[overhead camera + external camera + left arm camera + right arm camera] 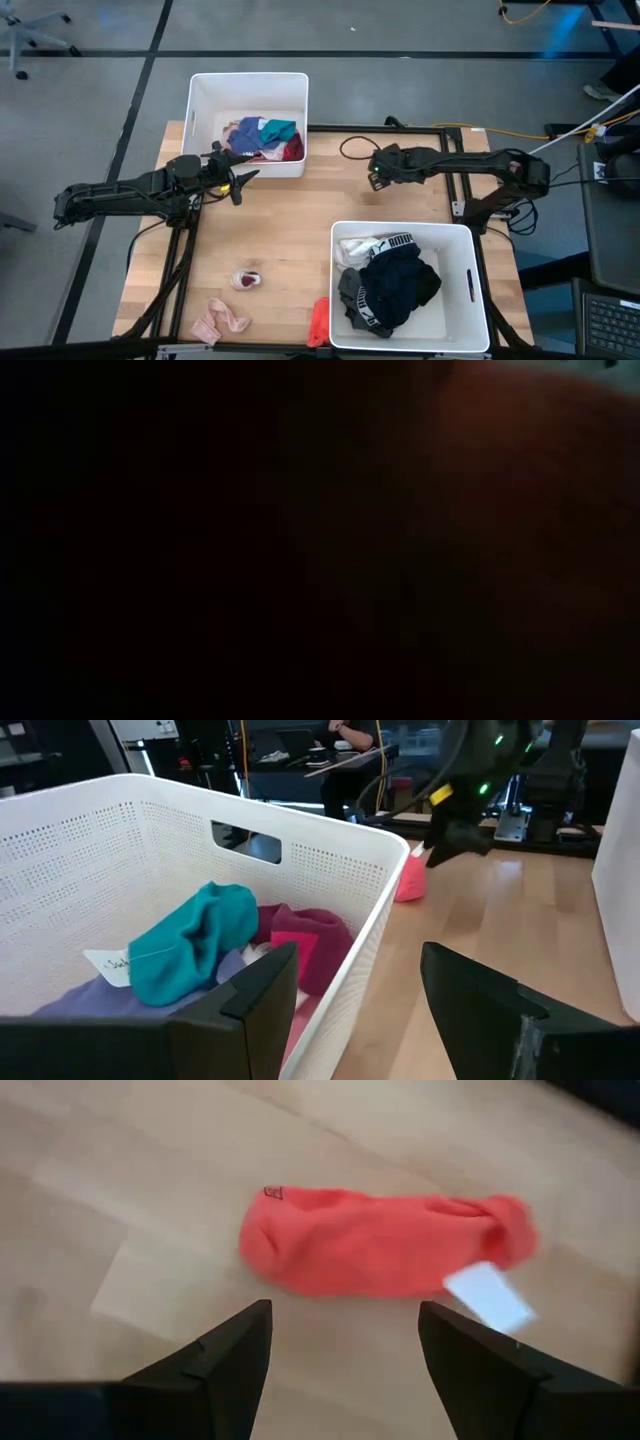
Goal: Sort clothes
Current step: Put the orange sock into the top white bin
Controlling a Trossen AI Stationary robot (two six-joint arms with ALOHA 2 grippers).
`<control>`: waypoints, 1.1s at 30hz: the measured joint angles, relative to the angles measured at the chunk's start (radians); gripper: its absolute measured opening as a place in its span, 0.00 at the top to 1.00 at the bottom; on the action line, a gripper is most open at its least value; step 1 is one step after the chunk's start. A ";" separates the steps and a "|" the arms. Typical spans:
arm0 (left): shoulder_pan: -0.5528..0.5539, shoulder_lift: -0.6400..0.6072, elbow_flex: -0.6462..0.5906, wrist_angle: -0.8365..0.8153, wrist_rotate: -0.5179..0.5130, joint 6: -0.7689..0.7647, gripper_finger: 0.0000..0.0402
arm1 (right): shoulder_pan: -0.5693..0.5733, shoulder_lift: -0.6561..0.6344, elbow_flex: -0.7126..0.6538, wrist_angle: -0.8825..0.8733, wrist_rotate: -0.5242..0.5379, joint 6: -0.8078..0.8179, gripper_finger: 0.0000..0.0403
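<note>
From above, the left gripper (243, 182) hangs spread and empty just outside the far bin (200, 95) of coloured clothes (262, 138); the right gripper (375, 180) hangs over bare table (290, 220), fingers apart.

Its wrist view shows a coral sock (380, 1242) lying free on the wood beyond its parted, empty fingers (225, 1355).

The low view is dark.

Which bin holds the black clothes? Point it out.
The bin on the right arm's side: it holds black, grey and white pieces. The other bin, by the left pincer, holds teal, blue and red ones.
</note>
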 joint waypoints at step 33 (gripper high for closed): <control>0.000 0.000 0.000 -0.006 0.000 -0.020 0.50 | -0.158 0.151 -0.264 0.592 -0.027 -0.206 0.96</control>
